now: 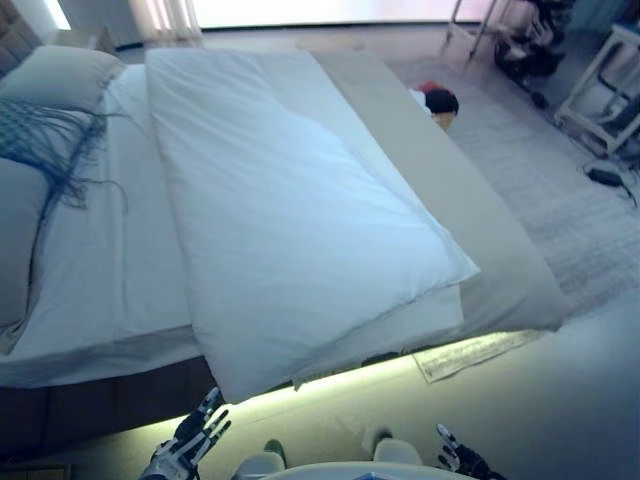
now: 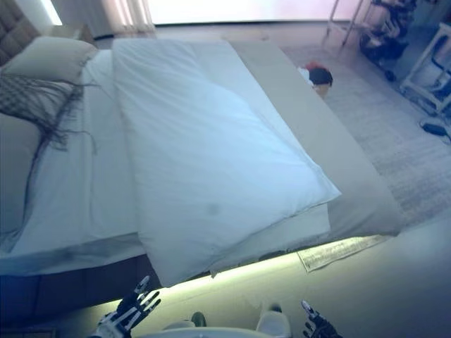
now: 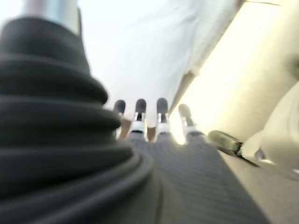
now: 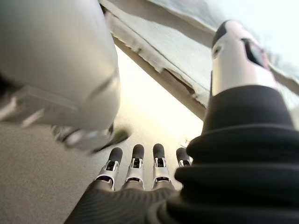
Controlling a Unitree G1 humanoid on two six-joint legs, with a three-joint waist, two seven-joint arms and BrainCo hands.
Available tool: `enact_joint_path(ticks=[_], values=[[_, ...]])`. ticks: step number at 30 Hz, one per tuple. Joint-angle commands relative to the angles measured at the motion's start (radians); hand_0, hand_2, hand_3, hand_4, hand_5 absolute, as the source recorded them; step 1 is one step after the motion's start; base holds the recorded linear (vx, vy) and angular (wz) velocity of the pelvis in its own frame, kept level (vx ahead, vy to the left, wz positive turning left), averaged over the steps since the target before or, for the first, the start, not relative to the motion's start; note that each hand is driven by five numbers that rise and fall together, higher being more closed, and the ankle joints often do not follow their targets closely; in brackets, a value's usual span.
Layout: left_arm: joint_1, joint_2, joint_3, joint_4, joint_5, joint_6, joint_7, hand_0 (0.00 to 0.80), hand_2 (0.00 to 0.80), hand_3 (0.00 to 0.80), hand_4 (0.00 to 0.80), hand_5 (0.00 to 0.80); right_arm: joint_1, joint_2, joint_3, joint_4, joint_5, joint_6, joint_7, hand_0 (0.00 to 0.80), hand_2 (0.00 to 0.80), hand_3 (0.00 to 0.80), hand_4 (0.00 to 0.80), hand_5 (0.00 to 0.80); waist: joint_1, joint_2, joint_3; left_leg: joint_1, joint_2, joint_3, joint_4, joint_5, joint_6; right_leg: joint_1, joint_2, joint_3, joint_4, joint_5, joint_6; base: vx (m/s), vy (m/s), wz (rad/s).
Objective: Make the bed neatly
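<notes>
You see the white duvet (image 1: 300, 220) folded double across the bed (image 1: 470, 215), its corner overhanging the near edge — both hands, left hand (image 1: 190, 440) and right hand (image 1: 458, 462), hang below with fingers spread, holding nothing.

The bed (image 1: 120, 300) had a white sheet. A big white duvet (image 1: 290, 220) lay folded over on it, slanted, with one corner hanging off the near edge. Two pale pillows (image 1: 60, 75) sat at the head.
</notes>
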Motion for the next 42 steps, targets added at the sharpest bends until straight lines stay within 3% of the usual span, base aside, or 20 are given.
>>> enact_joint_path(ticks=[1,7,9,10,11,13,14,18,25,35,42], values=[[-0.043,0.014,0.012,-0.035,0.045,-0.007,0.001,0.000,0.000,0.000,0.000,0.000,-0.084,-0.036,-0.017,-0.008,-0.009,0.011,-0.023,0.000,0.000,0.000,0.000,0.000,0.013,-0.009,0.072,-0.020,0.032,-0.019,0.160,-0.098,-0.033,-0.013,0.006,0.006,0.082,0.098,-0.022,0.293,-0.243,0.65],[0.003,-0.005,0.028,-0.001,0.047,0.010,-0.024,0.000,0.000,0.000,0.000,0.000,-0.090,-0.033,-0.010,-0.026,0.027,-0.038,-0.050,0.000,0.000,0.000,0.000,0.000,0.035,-0.019,0.038,0.027,0.087,-0.051,0.177,-0.089,-0.062,0.060,0.022,-0.027,0.165,0.021,-0.034,0.232,-0.190,0.41],[0.006,-0.016,0.020,0.003,0.048,0.000,-0.028,0.000,0.000,0.000,0.000,0.000,-0.107,-0.041,-0.003,-0.032,0.046,-0.028,-0.060,0.000,0.000,0.000,0.000,0.000,0.040,-0.023,0.036,0.009,0.102,-0.064,0.280,-0.077,-0.080,0.072,0.034,-0.033,0.182,-0.005,-0.058,0.192,-0.111,0.05],[0.012,-0.028,0.016,0.000,0.044,-0.013,-0.032,0.000,0.000,0.000,0.000,0.000,-0.117,-0.046,0.001,-0.042,0.054,-0.021,-0.067,0.000,0.000,0.000,0.000,0.000,0.054,-0.022,0.047,-0.045,0.113,-0.087,0.382,-0.029,-0.097,0.101,0.042,-0.039,0.177,-0.018,-0.078,0.166,-0.043,-0.03],[0.017,-0.036,0.011,-0.006,0.040,-0.017,-0.038,0.000,0.000,0.000,0.000,0.000,-0.125,-0.049,0.005,-0.048,0.059,-0.017,-0.070,0.000,0.000,0.000,0.000,0.000,0.064,-0.016,0.053,-0.073,0.116,-0.105,0.392,-0.010,-0.106,0.125,0.047,-0.042,0.173,-0.029,-0.082,0.171,0.060,0.05],[0.025,-0.043,-0.004,-0.012,0.059,-0.013,-0.057,0.000,0.000,0.000,0.000,0.000,-0.150,-0.056,0.010,-0.055,0.106,0.000,-0.071,0.000,0.000,0.000,0.000,0.000,0.084,0.005,0.062,-0.072,0.127,-0.094,0.222,0.008,-0.111,0.160,0.044,-0.061,0.169,-0.044,-0.068,0.121,0.148,0.06],[0.023,-0.043,-0.010,-0.011,0.068,-0.013,-0.060,0.000,0.000,0.000,0.000,0.000,-0.157,-0.059,0.008,-0.054,0.116,0.001,-0.072,0.000,0.000,0.000,0.000,0.000,0.087,0.008,0.066,-0.072,0.131,-0.091,0.212,0.019,-0.114,0.165,0.040,-0.065,0.169,-0.046,-0.068,0.059,0.142,0.07],[-0.002,-0.028,-0.026,-0.007,0.089,-0.023,-0.046,0.000,0.000,0.000,0.000,0.000,-0.201,-0.065,-0.019,-0.069,0.211,0.009,-0.047,0.000,0.000,0.000,0.000,0.000,0.102,0.020,0.076,-0.065,0.123,-0.102,0.179,0.021,-0.122,0.158,-0.002,-0.100,0.191,-0.046,-0.047,0.068,0.112,0.01],[-0.030,0.000,-0.072,-0.049,0.022,-0.041,-0.065,0.000,0.000,0.000,0.000,0.000,-0.275,-0.080,-0.027,-0.086,0.309,0.013,-0.012,0.000,0.000,0.000,0.000,0.000,0.116,0.033,0.126,-0.142,0.109,-0.127,0.248,-0.015,-0.120,0.107,-0.045,-0.084,0.210,-0.039,-0.018,-0.012,0.058,0.13],[-0.149,0.014,-0.152,-0.117,-0.120,-0.086,-0.115,0.000,0.000,0.000,0.000,0.000,-0.489,-0.173,0.039,-0.065,0.288,0.064,-0.129,0.000,0.000,0.000,0.000,0.000,0.130,0.055,0.256,-0.374,0.114,-0.171,0.437,-0.047,-0.129,-0.079,-0.079,-0.068,0.359,-0.069,-0.034,-0.141,0.016,0.08],[-0.202,0.038,-0.191,-0.225,-0.220,-0.125,-0.105,0.000,0.000,0.000,0.000,0.000,-0.601,-0.267,0.078,-0.039,0.317,0.161,-0.144,0.000,0.000,0.000,0.000,0.000,0.144,0.071,0.331,-0.535,0.107,-0.190,0.553,-0.089,-0.118,-0.286,-0.100,-0.041,0.543,-0.117,-0.041,-0.128,0.009,0.03]])
